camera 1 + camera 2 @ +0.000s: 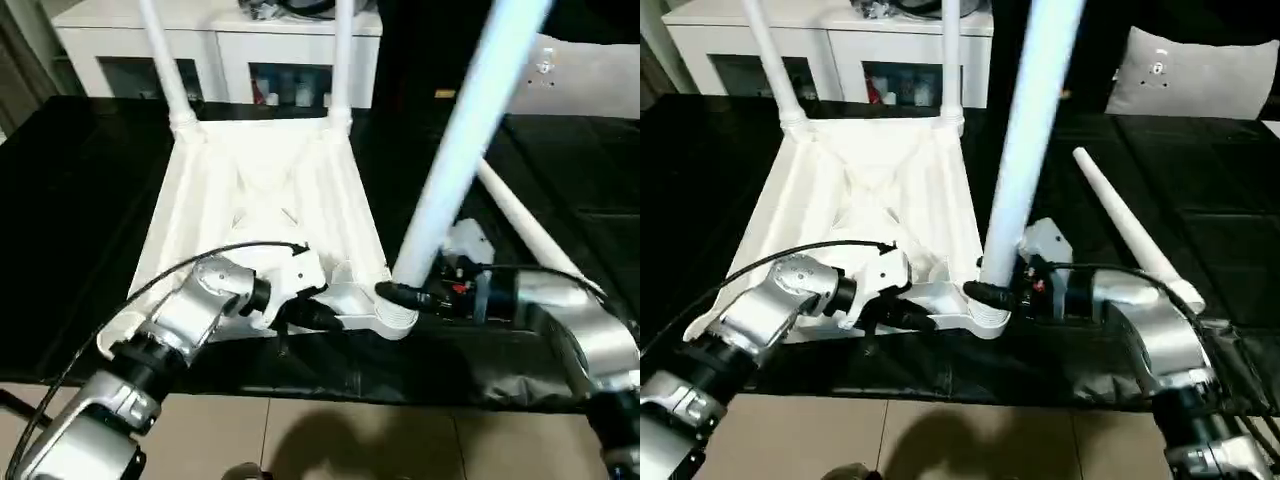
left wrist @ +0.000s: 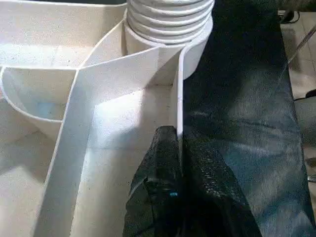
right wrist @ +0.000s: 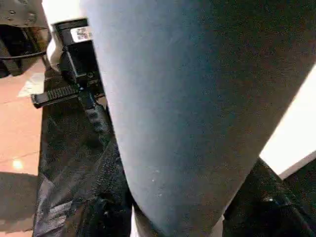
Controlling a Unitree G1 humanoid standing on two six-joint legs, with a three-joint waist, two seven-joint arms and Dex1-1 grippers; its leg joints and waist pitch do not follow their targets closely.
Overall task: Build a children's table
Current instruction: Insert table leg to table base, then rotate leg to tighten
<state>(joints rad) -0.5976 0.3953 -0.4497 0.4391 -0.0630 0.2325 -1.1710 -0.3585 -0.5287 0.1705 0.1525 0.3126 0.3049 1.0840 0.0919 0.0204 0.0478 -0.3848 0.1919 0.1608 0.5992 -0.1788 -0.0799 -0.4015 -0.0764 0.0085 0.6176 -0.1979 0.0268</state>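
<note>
The table [image 1: 265, 215] lies upside down on the black worktop [image 1: 80, 250] (two far legs in). The left gripper [image 2: 178, 148] pinches its near rim; the right gripper [image 1: 395, 293] clasps a leg [image 1: 455, 150] standing in the near right socket [image 1: 392, 318].

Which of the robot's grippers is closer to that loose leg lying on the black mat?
Right. The right gripper holds an upright leg beside the loose leg; the left gripper pinches the tabletop's rim farther off.

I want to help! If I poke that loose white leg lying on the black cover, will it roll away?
Probably, a bit. The loose leg is long, round and smooth, so a sideways poke would likely roll it. It tapers, so it would probably curve rather than run straight. It looks like stiff plastic, likely light, and the black cover might slow it.
</note>
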